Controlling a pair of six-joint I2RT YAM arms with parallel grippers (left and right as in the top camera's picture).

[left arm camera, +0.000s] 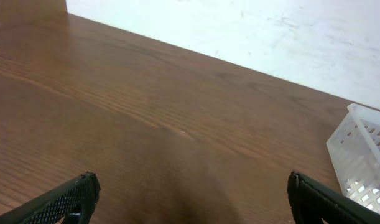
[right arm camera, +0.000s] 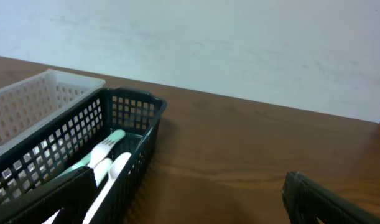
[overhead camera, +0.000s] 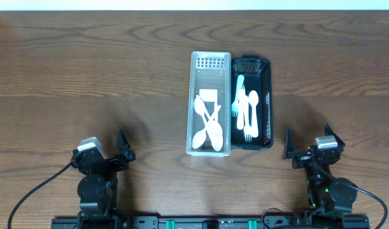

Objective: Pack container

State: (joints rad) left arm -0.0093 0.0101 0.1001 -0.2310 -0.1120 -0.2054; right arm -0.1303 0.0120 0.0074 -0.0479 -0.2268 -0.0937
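A white perforated container (overhead camera: pixel 210 63) stands upright at mid-table with several white spoons (overhead camera: pixel 208 124) lying in it. Touching its right side is a black perforated container (overhead camera: pixel 266 102) holding white and mint forks and spoons (overhead camera: pixel 246 108). My left gripper (overhead camera: pixel 97 144) rests near the front left, open and empty, far from both containers; in the left wrist view my left gripper (left arm camera: pixel 191 183) shows only bare wood between its fingers. Just right of the black container's near end, my right gripper (overhead camera: pixel 307 137) (right arm camera: pixel 188 180) is open and empty. The black container (right arm camera: pixel 124 118) and its cutlery (right arm camera: pixel 106 155) show at the left of the right wrist view.
The wooden table (overhead camera: pixel 86 70) runs to a white wall (left arm camera: pixel 239 31) at the far edge. A corner of the white container (left arm camera: pixel 361 155) shows at the right of the left wrist view. Cables trail from both arm bases along the front edge.
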